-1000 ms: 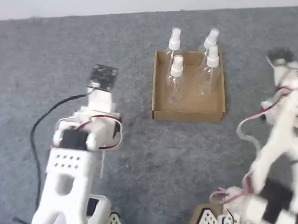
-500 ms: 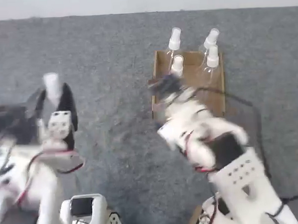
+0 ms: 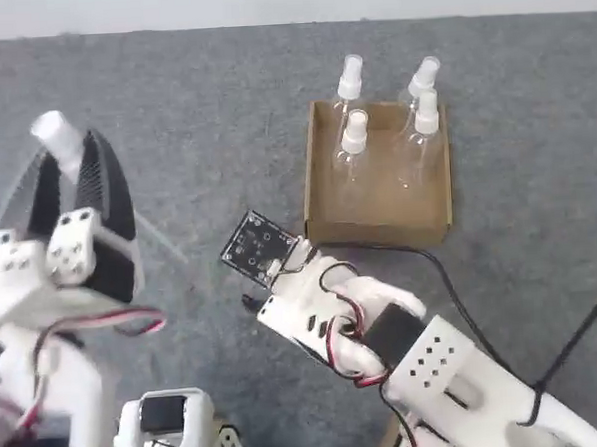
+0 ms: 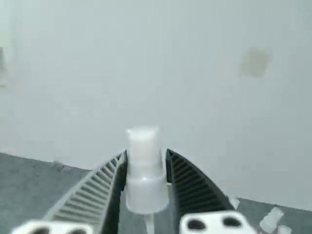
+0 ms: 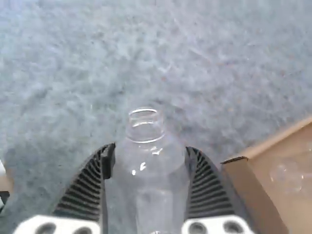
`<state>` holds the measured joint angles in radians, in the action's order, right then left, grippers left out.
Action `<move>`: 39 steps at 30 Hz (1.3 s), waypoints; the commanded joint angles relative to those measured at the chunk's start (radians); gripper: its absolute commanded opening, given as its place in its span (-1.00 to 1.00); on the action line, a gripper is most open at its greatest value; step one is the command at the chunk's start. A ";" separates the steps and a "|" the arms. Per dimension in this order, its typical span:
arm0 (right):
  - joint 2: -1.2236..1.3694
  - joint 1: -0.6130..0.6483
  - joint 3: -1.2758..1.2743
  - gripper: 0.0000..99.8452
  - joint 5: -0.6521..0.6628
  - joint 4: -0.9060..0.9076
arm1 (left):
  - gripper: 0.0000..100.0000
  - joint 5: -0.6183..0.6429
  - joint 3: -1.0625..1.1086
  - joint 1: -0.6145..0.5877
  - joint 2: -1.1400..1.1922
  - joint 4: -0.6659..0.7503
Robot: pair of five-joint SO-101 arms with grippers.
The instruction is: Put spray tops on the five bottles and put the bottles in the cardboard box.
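My left gripper (image 4: pixel 145 161) is shut on a white spray top (image 4: pixel 145 170), held upright off the table. From above, that spray top (image 3: pixel 53 133) sticks out between the black fingers (image 3: pixel 101 184) at the table's left side. My right gripper (image 5: pixel 150 151) is shut on a clear bottle (image 5: pixel 146 161) whose neck is bare, held over the grey mat. The right arm (image 3: pixel 334 322) lies in the front middle of the table, just in front of the cardboard box (image 3: pixel 379 224). Several clear bottles (image 3: pixel 353 146) with white spray tops stand in that box.
The grey mat (image 3: pixel 202 108) covers the whole table. A corner of the box (image 5: pixel 258 190) lies close beside the held bottle. A black cable (image 3: pixel 462 295) runs from the right arm past the box's front. The arms' white bases (image 3: pixel 174 430) stand at the front edge.
The left gripper has carried the spray top further left and up. The right arm has drawn back from the box toward the front middle of the table.
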<state>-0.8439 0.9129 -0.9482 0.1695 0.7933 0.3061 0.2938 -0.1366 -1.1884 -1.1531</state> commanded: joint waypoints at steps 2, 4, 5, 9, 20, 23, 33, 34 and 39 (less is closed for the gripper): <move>-0.039 0.015 0.006 -0.99 -0.012 -0.044 | -0.96 0.018 0.168 0.003 0.000 0.157; -0.039 0.021 -0.014 -0.99 -0.015 -0.096 | -0.96 0.018 0.216 0.003 0.000 0.181; -0.039 0.021 -0.031 -0.99 -0.015 -0.139 | -0.96 0.018 0.234 0.003 -0.002 0.186; -0.039 0.021 -0.097 -0.99 -0.044 -0.289 | -0.96 0.018 0.277 0.005 -0.002 0.186; -0.039 0.025 -0.117 -0.99 -0.091 -0.326 | -0.96 0.018 0.364 0.081 -0.002 0.256; -0.039 0.025 -0.117 -0.99 -0.091 -0.323 | -0.96 0.017 0.400 0.081 0.002 0.284; -0.039 0.025 -0.118 -0.99 -0.083 -0.317 | -0.96 0.018 0.513 0.092 -0.003 0.281; -0.039 0.025 -0.118 -0.99 -0.083 -0.317 | -0.96 0.018 0.524 0.092 -0.003 0.281; -0.039 0.025 -0.120 -0.99 -0.083 -0.317 | -0.96 0.018 0.558 0.147 -0.003 0.279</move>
<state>-0.8454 0.9344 -1.0740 0.0928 0.4941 0.3199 0.8508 -0.0261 -1.1776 -0.9060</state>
